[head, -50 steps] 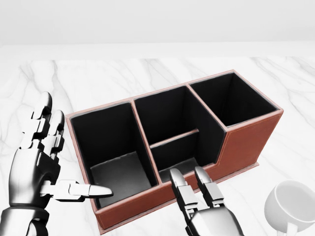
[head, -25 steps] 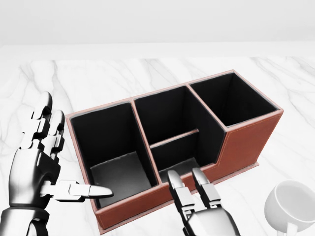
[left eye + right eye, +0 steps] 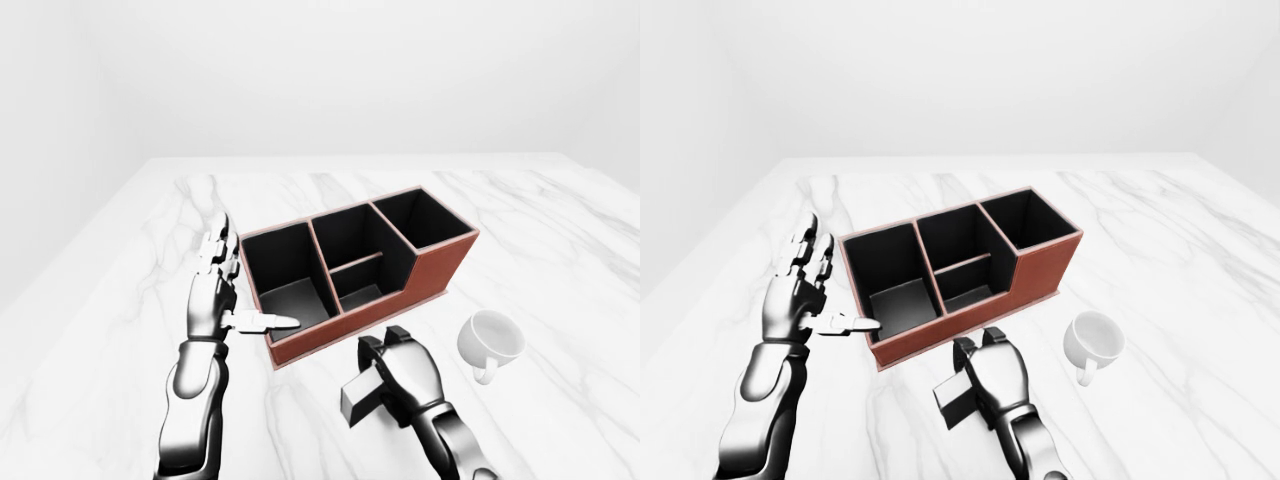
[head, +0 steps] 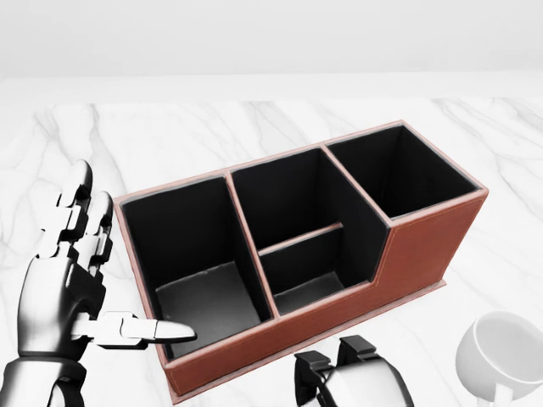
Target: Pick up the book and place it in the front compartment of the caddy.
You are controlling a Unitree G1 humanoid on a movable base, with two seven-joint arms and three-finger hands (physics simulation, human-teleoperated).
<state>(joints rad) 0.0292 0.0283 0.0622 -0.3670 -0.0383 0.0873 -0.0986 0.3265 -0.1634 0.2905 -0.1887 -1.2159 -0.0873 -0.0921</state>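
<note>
Gripping a dark book (image 3: 362,396), the right robot hand (image 3: 402,374) had its fingers curled round it near the worktop's (image 3: 560,250) bottom edge in the left-eye view, just below the caddy (image 3: 440,268) and not touching it. The book hung tilted under the palm, outside every compartment. The left robot hand (image 3: 212,298) stood spread beside the caddy's left end, two fingers upright and one fingertip (image 3: 285,321) stretched level over the rim of the leftmost compartment, holding nothing. The red-brown caddy lay slantwise mid-worktop, its black interiors bare. A white mug (image 3: 1092,342) stood upright to the right of the right robot hand, apart from the caddy.
</note>
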